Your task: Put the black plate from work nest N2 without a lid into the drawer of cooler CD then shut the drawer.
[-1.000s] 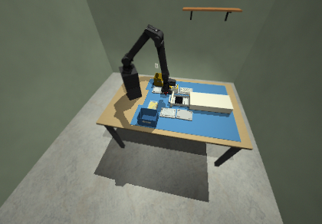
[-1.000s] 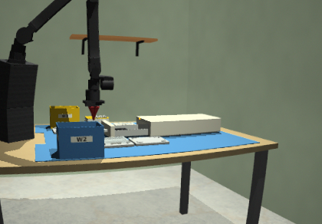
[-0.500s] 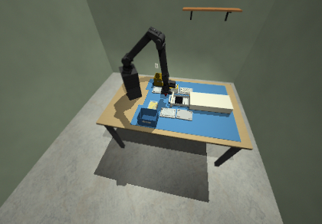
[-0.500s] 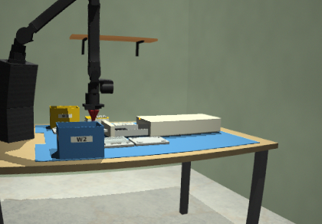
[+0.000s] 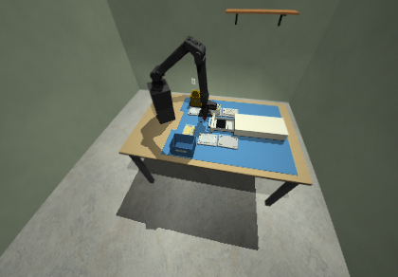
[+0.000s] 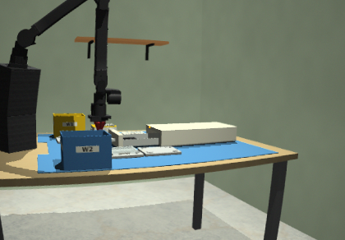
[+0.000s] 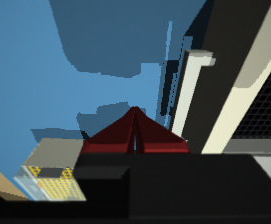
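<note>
My claw (image 7: 135, 131) is pinched shut on nothing, low by the open drawer (image 5: 223, 124). The black plate (image 5: 221, 124) looks to lie inside, beside it. Labels blur.

Green walls (image 5: 71, 48) close in on three sides — plain and matte. On the back wall hangs an orange shelf (image 5: 262, 11) on two black brackets, and lower down sits a small white outlet (image 5: 193, 81). The floor (image 5: 85, 224) is mottled grey, like concrete. In the middle stands a wooden table (image 5: 142, 140) on dark legs (image 6: 198, 200), with a blue mat (image 5: 265, 159) across most of its top. Light falls from above — the table casts a dark shadow (image 5: 199, 205) on the floor beneath it.
</note>
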### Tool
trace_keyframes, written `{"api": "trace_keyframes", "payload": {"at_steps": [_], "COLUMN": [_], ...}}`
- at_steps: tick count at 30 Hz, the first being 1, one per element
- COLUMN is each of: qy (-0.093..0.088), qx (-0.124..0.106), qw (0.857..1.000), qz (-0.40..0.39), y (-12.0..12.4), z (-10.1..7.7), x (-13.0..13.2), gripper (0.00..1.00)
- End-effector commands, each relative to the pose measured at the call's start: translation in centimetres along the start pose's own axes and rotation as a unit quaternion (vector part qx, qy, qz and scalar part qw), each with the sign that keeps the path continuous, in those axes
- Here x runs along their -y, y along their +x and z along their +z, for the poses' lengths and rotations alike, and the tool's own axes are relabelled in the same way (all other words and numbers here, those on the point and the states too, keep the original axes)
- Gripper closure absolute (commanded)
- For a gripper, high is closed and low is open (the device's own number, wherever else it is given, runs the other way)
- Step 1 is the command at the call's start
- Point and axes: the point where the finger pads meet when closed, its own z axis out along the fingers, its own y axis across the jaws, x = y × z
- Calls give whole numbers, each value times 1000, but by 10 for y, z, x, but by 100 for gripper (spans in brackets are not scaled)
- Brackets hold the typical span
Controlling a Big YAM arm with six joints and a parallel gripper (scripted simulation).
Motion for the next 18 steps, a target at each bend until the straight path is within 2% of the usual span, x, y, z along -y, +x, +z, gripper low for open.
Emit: {"api": "trace_keyframes", "payload": {"at_steps": [1, 12, 14, 15, 18], "qy": [11, 11, 11, 29, 28], "qx": [1, 1, 1, -1, -1], "qw": [1000, 1000, 1000, 1000, 1000], "qz": [4, 4, 4, 8, 7], "y": [5, 5, 5, 9, 8], "z": [6, 21, 21, 7, 7], "x": [8, 7, 7, 23, 22], "gripper": [100, 100, 100, 100, 100]}}
